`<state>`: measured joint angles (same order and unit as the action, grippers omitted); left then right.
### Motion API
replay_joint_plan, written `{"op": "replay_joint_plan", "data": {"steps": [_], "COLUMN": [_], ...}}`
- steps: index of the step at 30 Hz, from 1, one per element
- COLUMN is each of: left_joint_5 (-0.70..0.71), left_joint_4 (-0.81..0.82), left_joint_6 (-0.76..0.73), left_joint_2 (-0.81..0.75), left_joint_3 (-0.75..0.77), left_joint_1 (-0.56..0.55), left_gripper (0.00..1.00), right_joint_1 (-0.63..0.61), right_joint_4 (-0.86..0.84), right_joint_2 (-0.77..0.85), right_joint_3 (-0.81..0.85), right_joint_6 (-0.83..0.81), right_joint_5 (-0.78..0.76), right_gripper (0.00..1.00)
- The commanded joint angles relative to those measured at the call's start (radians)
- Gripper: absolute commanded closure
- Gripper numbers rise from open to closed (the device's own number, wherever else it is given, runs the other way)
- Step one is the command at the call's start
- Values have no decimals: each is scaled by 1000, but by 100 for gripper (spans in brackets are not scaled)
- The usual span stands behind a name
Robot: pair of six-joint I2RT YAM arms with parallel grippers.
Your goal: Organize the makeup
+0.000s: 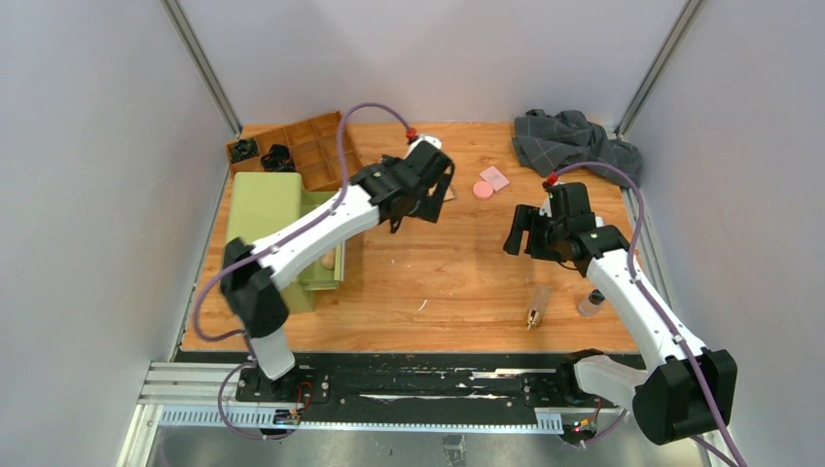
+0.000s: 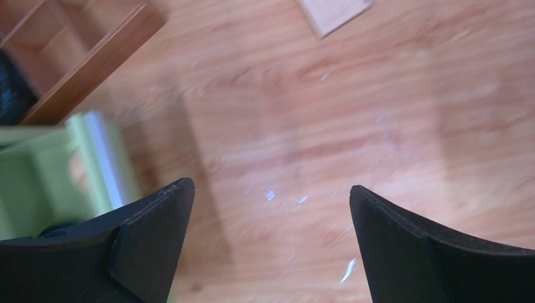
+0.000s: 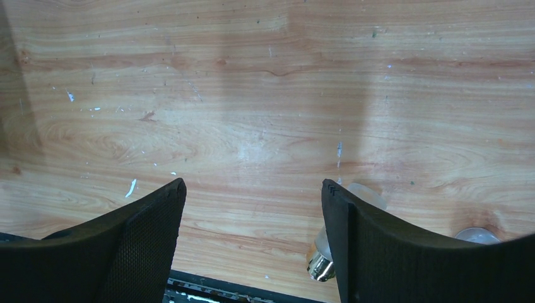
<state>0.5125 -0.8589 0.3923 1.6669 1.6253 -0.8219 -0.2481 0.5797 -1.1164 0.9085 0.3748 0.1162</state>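
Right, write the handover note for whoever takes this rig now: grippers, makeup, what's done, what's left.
Left gripper: open, empty, above bare wood, short of the tan pad.
Right gripper: open, empty, above the table; the clear tube lies just on its near side.
Done: two dark items sit in the wooden divider tray; a beige piece lies in the green box.
Loose on the table: tan pad, pink disc, pink pad, clear tube, small bottle.
Left: probably put those five away. The grey cloth at the far right is not makeup.
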Motion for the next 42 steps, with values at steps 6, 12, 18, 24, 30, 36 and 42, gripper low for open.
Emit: {"op": "replay_joint_plan", "data": {"steps": [6,12,18,24,30,36,42], "left_joint_5": [-30,47,14,57,64,87,63], "left_joint_4": [-15,-20,80,129,134,87,91], "left_joint_6": [150,268,334,382,394,413,410], "left_joint_2": [565,782,853,879,951,990,985], "left_joint_3": [552,798,791,747,799,802,766], "left_joint_1": [57,72,89,90,93,102,112], "left_gripper": [2,0,2,2,0,0,20], "right_joint_1": [11,11,12,12,12,11,12], "right_joint_4": [54,68,82,96,100,97,86], "right_joint_2": [74,111,113,134,132,131,124], "right_joint_3": [-3,-50,-49,-41,-56,-62,-72], "right_joint_6": [5,15,7,-3,-13,-28,-29], "right_joint_5": [-14,-5,9,-24,-7,-12,-4], "right_gripper": [20,19,19,19,19,19,19]}}
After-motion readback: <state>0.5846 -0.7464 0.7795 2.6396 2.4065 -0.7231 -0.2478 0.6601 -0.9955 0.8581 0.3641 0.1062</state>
